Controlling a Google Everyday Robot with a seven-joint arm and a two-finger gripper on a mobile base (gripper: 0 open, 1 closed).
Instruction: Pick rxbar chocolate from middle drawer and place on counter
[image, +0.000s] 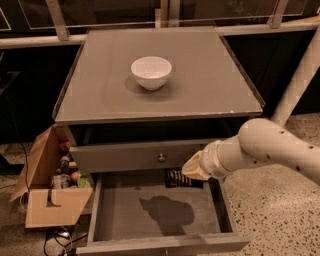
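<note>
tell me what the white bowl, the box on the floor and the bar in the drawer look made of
The white bowl: likely glazed ceramic, smooth with a soft sheen; could be plastic. The box: brown cardboard, matte, with folded flaps. The rxbar chocolate: black wrapper, probably plastic film, with pale print. The tool is at the bar's right end, at the back of the middle drawer.
</note>
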